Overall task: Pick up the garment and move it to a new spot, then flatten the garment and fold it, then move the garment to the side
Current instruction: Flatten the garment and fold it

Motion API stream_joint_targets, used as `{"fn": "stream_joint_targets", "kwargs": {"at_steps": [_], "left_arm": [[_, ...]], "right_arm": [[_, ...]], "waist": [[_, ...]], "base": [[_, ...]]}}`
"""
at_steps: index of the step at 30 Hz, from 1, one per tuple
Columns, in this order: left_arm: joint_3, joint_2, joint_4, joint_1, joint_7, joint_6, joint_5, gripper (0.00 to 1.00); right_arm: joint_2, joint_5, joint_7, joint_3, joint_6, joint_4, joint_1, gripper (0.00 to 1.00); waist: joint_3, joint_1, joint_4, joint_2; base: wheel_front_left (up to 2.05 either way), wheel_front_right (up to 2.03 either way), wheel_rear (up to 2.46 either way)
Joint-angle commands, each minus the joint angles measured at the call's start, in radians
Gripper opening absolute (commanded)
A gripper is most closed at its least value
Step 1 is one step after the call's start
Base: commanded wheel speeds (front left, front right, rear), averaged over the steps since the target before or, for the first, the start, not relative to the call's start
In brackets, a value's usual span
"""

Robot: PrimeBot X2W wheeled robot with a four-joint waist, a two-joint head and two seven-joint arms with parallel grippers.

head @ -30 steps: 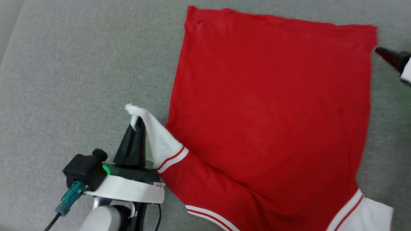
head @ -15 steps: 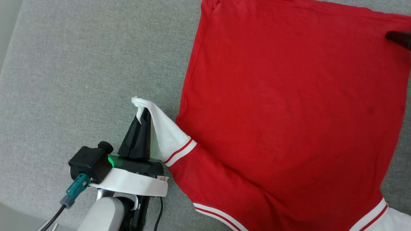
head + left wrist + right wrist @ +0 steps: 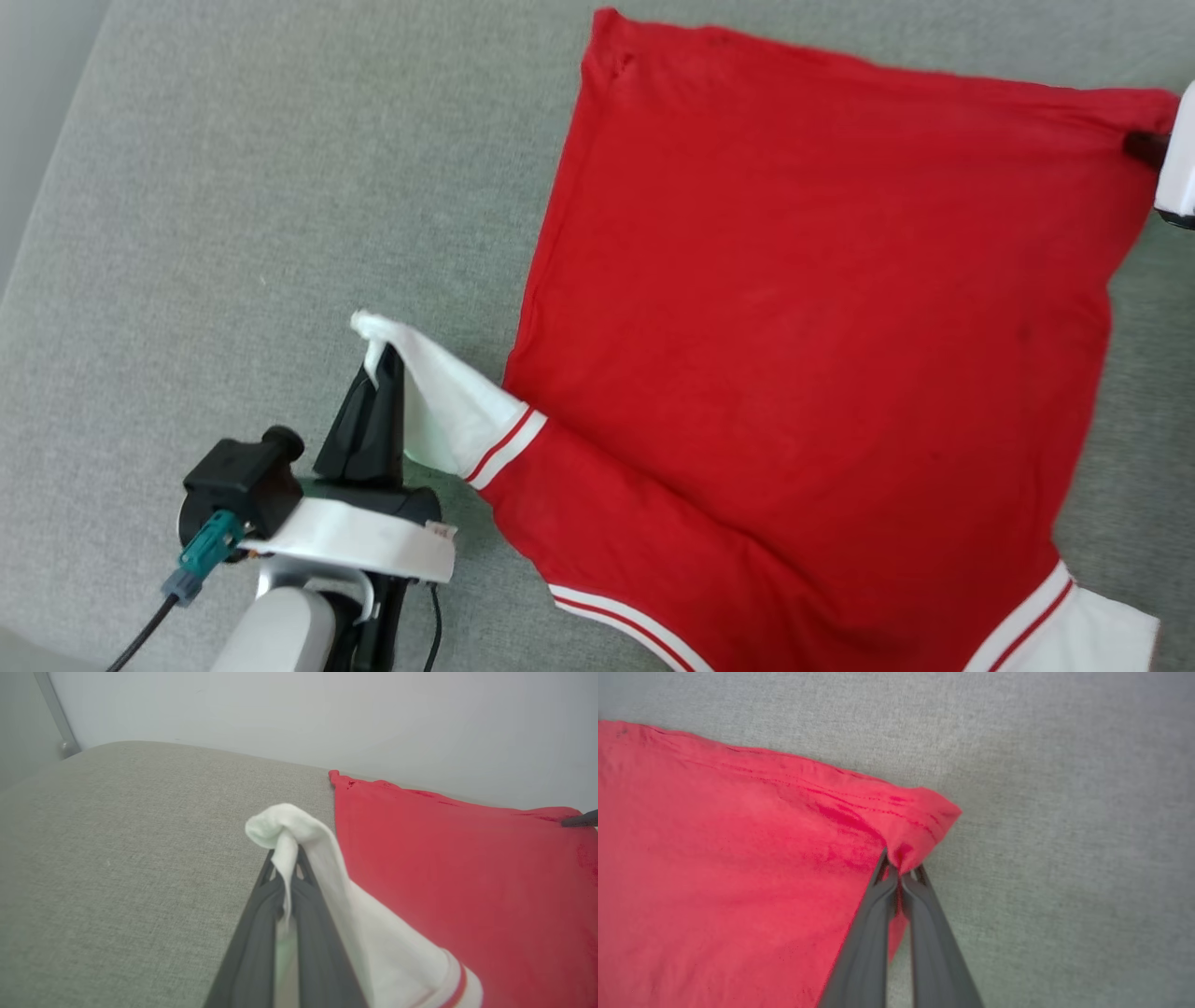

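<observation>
My left gripper point(image 3: 381, 353) had jaws clamped on the white sleeve cuff point(image 3: 439, 411), my right gripper point(image 3: 899, 868) on the far-right hem corner point(image 3: 924, 809); the garment point(image 3: 794, 327) lay spread on the grey cushion point(image 3: 233, 233). To flatten it well, I judged, I'd pull outward evenly, staying low.

The garment point(image 3: 794, 373) was thin red knit cloth, matt and softly creased, and its white cuff point(image 3: 439, 411) looked like the same soft cloth. The worktop point(image 3: 280, 187) was covered in coarse grey woven fabric, matt and faintly speckled. The left claw point(image 3: 381, 362) and right claw point(image 3: 899, 868) looked like smooth, dull dark plastic. The wall point(image 3: 327, 714) was smooth and matt.
</observation>
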Motion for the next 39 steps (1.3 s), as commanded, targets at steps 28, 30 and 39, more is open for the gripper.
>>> {"fn": "stream_joint_targets", "kwargs": {"at_steps": [28,30,39], "left_arm": [[0.115,0.066,0.174,0.221,0.016,0.052,-0.088,0.00],[0.111,0.066,0.177,0.225,0.019,0.053,-0.089,0.00],[0.092,0.077,0.152,0.210,0.034,0.050,-0.081,0.00]], "right_arm": [[0.033,0.124,-0.043,-0.134,-0.001,-0.485,1.090,0.00],[0.086,0.123,-0.056,-0.152,-0.001,-0.476,1.137,0.00],[0.166,0.134,-0.266,-0.184,-0.001,-0.470,1.117,1.00]], "waist": [[-0.387,-0.0001,-0.292,0.0000],[-0.393,-0.0001,-0.299,0.0000],[-0.378,-0.0001,-0.315,0.0000]], "base": [[0.00,0.00,0.00],[0.00,0.00,0.00],[0.00,0.00,0.00]]}}
